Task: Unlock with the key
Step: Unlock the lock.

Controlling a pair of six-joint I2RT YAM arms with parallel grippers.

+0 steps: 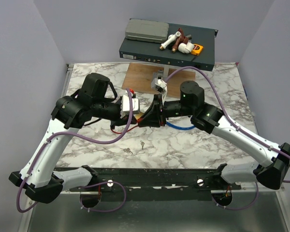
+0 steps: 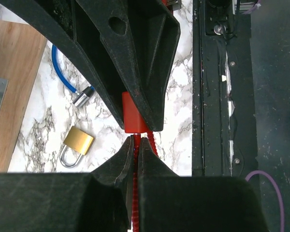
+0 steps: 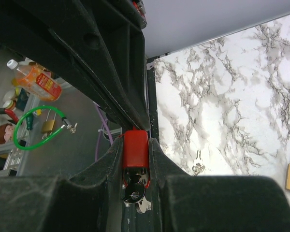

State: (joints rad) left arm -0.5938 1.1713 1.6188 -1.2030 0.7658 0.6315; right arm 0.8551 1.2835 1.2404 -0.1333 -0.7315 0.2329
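Observation:
A small red lock (image 3: 135,147) sits clamped between the fingers of my right gripper (image 3: 135,140), which is shut on its body. A key (image 3: 134,192) with a black head is stuck in the keyhole at the lock's near end, with a second silver key hanging from it. In the left wrist view the same lock (image 2: 133,118) has a red ribbed cable (image 2: 135,159) running out of it. My left gripper (image 2: 136,141) is shut on that cable right behind the lock. Both grippers meet above the middle of the table, left gripper (image 1: 135,122) against right gripper (image 1: 155,114).
A brass padlock (image 2: 77,144) and a blue cable lock (image 2: 63,72) lie on the marble below the grippers. Loose small keys (image 1: 142,144) lie nearer the front. A wooden board (image 1: 140,77) and a black box (image 1: 183,53) with clutter stand at the back. Off the table lies a green cable lock (image 3: 38,128).

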